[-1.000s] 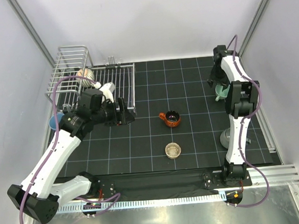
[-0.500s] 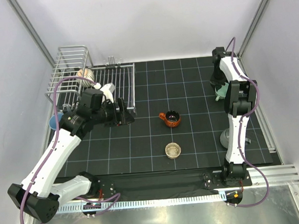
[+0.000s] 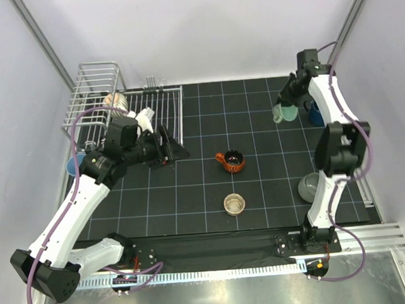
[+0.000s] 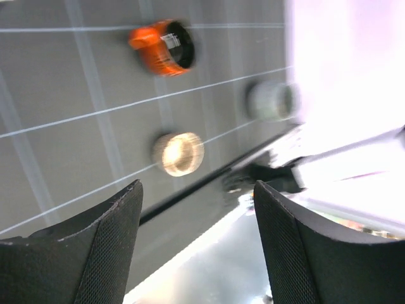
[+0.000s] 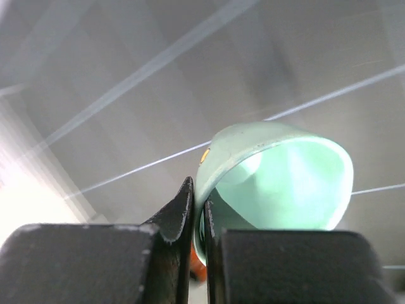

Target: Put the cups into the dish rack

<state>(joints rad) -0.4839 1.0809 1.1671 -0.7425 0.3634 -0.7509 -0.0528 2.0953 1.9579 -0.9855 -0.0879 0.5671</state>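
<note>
Nearest me, the small tan cup point(image 3: 234, 204) stands on the black mat point(image 3: 191, 194), with the grey cup point(image 3: 309, 186) to its right beside my right arm. Farther off, mid-mat, lies the orange-brown cup point(image 3: 230, 161). My left pincer point(image 3: 169, 146) is released, its fingers point(image 4: 82, 253) spread on nothing, at the near right corner of the dish rack point(image 3: 126, 105). Far right, my right pincer point(image 5: 196, 221) is clenched on the rim of the pale green cup point(image 5: 272, 174), one finger inside the wall and one outside. The dark blue cup point(image 3: 316, 113) sits just right of it. The ribbed cream cup point(image 3: 116, 101) rests in the rack.
</note>
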